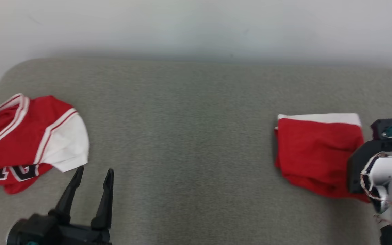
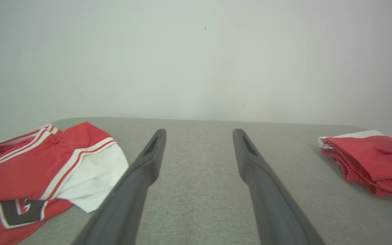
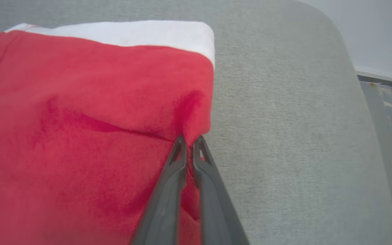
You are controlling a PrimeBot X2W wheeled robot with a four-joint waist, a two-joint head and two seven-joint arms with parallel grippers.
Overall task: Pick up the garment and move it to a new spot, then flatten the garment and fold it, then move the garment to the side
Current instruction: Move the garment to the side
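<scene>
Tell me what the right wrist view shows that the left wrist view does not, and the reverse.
Right wrist view: the right pincer shut on an edge of the folded red garment, and a strip of floor. Left wrist view: the open left pincer and the crumpled jersey. Shared: the folded red garment, the grey cushion and the pale wall.

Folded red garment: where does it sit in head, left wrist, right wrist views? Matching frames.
Head view: folded red garment at right, mid-height.
Left wrist view: garment at right edge, below mid-height.
Right wrist view: garment across left and centre, right gripper shut on its right edge.
Shared landmark: white band along the garment's far edge.
</scene>
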